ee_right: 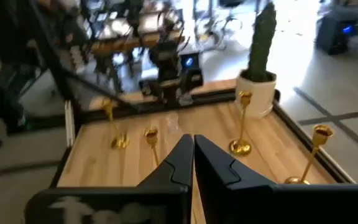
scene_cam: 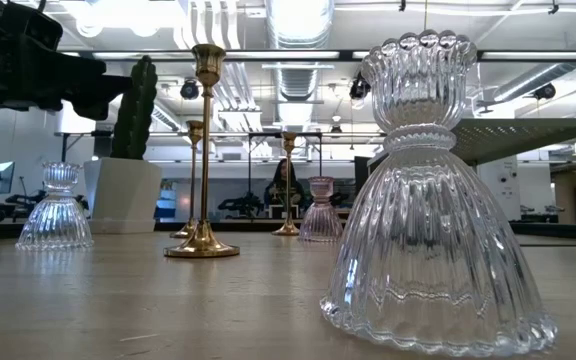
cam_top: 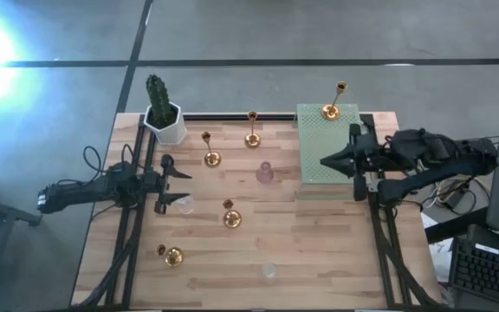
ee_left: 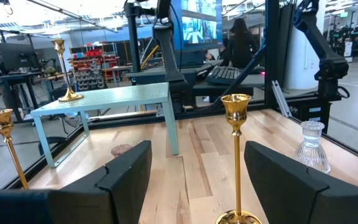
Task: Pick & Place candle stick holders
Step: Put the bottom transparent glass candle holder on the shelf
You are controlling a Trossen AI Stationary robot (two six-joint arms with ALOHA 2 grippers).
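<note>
Several gold candle stick holders stand on their round bases. One tall holder (cam_top: 330, 111) is on the green mat (cam_top: 327, 152) at the far right. Others (cam_top: 211, 159) (cam_top: 252, 139) (cam_top: 231, 218) (cam_top: 172, 256) are on the wood. A pinkish glass holder (cam_top: 265, 172) and clear glass ones (cam_top: 183, 204) (cam_top: 269, 271) stand among them. My left gripper (cam_top: 176, 186) is open at the table's left, level, with a gold holder (ee_left: 236, 155) farther off between its fingers. My right gripper (cam_top: 326, 161) is shut and empty, raised over the mat's near left part.
A white pot with a green cactus (cam_top: 163, 117) stands at the far left corner. The green mat is a raised platform on legs (ee_left: 104, 102). Bare wood lies along the near right of the table (cam_top: 336, 251). Monitors and equipment are past the right edge.
</note>
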